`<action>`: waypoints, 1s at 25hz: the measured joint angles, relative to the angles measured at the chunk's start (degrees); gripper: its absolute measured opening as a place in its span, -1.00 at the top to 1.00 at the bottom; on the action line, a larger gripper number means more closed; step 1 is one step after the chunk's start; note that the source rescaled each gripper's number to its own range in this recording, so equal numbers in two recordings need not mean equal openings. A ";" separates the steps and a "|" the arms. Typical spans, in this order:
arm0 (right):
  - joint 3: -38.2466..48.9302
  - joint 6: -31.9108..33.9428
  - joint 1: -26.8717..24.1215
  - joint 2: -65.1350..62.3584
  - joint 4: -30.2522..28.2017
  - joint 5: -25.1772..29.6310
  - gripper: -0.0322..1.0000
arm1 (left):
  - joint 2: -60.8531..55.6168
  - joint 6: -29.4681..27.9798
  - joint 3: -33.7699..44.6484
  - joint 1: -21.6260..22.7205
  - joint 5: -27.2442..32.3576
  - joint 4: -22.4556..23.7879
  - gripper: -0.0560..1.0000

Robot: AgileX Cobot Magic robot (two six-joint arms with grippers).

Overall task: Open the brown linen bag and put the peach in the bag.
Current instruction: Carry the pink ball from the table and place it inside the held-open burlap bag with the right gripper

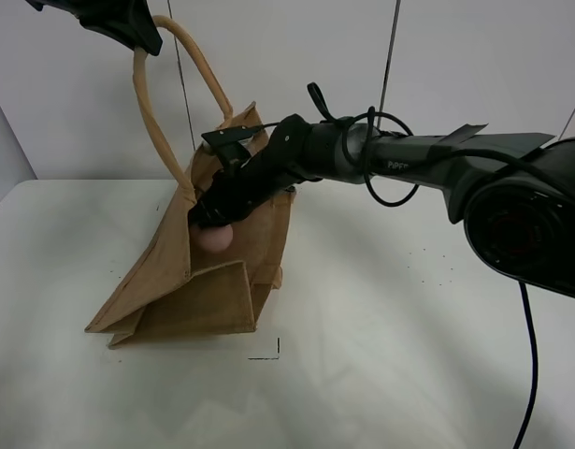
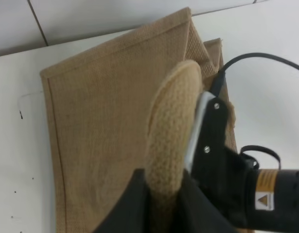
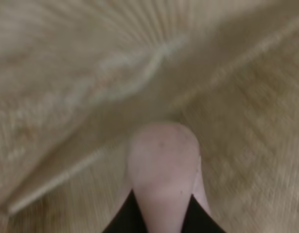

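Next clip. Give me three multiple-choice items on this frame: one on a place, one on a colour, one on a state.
1. Where is the peach relative to the brown linen bag?
A) lying apart from it
B) held against it by the right gripper
C) underneath it

2. What colour is the table?
A) white
B) black
C) green

3. What state is the left gripper in?
A) open, touching nothing
B) shut on the bag's handle
C) shut on the peach

Answers:
1 B: the right wrist view shows the peach between the gripper's fingers with jute weave all round it.
2 A: the bare surface is white in the exterior view.
3 B: the left wrist view shows the beige loop clamped between the fingers.
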 joint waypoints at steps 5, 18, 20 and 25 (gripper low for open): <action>0.00 -0.11 0.00 0.07 0.14 -1.91 0.49 | 0.00 0.00 0.00 0.00 0.00 0.04 0.89; -0.97 10.16 -3.10 -3.05 -8.59 12.42 -1.00 | 0.00 0.00 0.00 0.00 0.00 -0.01 0.89; -2.46 13.81 -4.30 -4.65 -12.45 19.31 -1.00 | 0.00 0.00 0.00 0.00 0.00 -0.01 0.89; -9.54 23.32 -4.68 -6.30 -24.74 34.30 -1.00 | 0.00 0.00 0.00 0.00 0.00 -0.01 0.89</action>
